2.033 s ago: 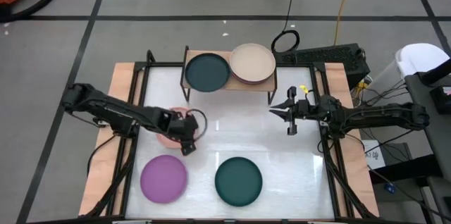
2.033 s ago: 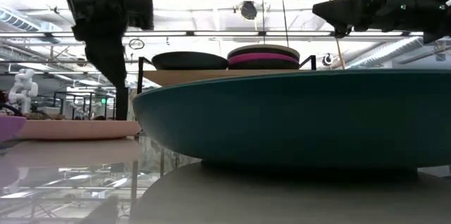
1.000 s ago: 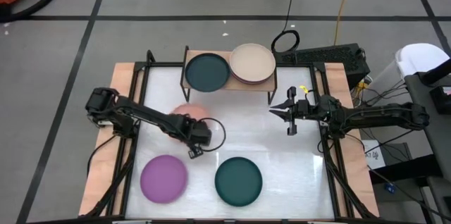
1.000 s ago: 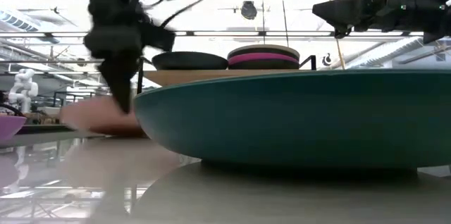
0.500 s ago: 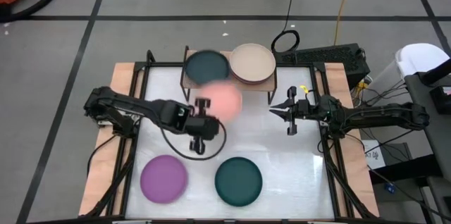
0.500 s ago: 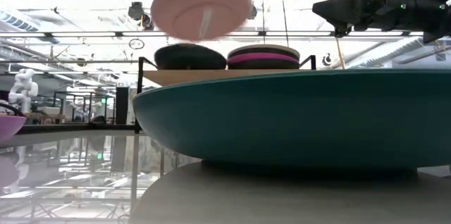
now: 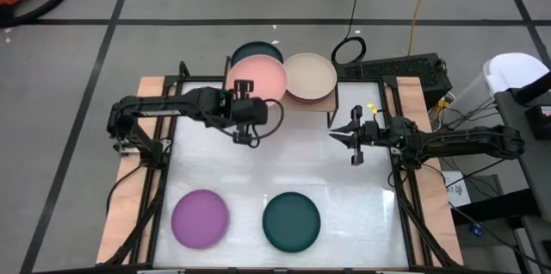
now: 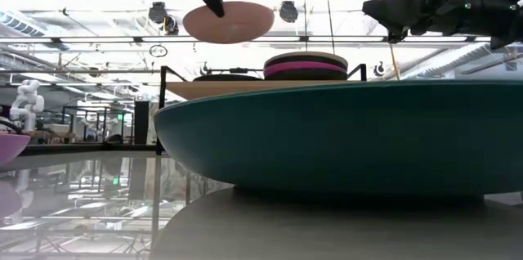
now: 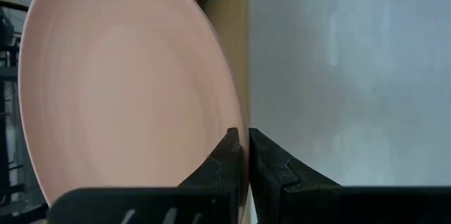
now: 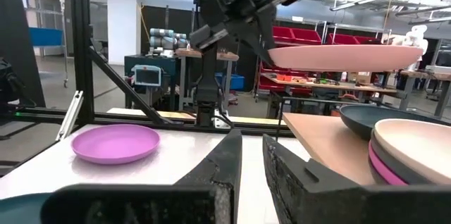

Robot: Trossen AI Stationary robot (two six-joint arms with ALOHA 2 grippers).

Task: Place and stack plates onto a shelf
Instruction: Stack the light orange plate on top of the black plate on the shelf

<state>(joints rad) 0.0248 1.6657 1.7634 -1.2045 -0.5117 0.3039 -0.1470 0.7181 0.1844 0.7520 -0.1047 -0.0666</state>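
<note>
— What is held, and where?

— A round salmon pink matte plate [image 7: 256, 79] is gripped by its rim in the left gripper [image 7: 244, 104], the two dark fingers [image 9: 227, 155] clamped on its edge. It is carried level in the air above the left half of the low shelf with a light wooden board and thin black legs [image 7: 331, 99], over a dark teal-green plate [image 7: 256, 50] already lying there, most of which is covered from above.

— What else is on that shelf?

— On its right half a stack is seen: a beige plate [image 7: 311, 77] on top, with a magenta band [image 8: 305, 68] beneath it. How many plates lie below cannot be told.

— And the right arm?

— The right gripper [image 7: 350, 137] is held above the table just right of the shelf's end, its fingers close together with only a narrow gap and nothing between them.

— What remains on the table?

— A round purple plate [image 7: 200, 219] and a second dark teal-green plate [image 7: 291, 221] lie side by side near the front edge of the white table [image 7: 344, 214], well apart from the shelf. In the low view the teal plate fills the foreground, so the shelf's legs are largely blocked.
</note>
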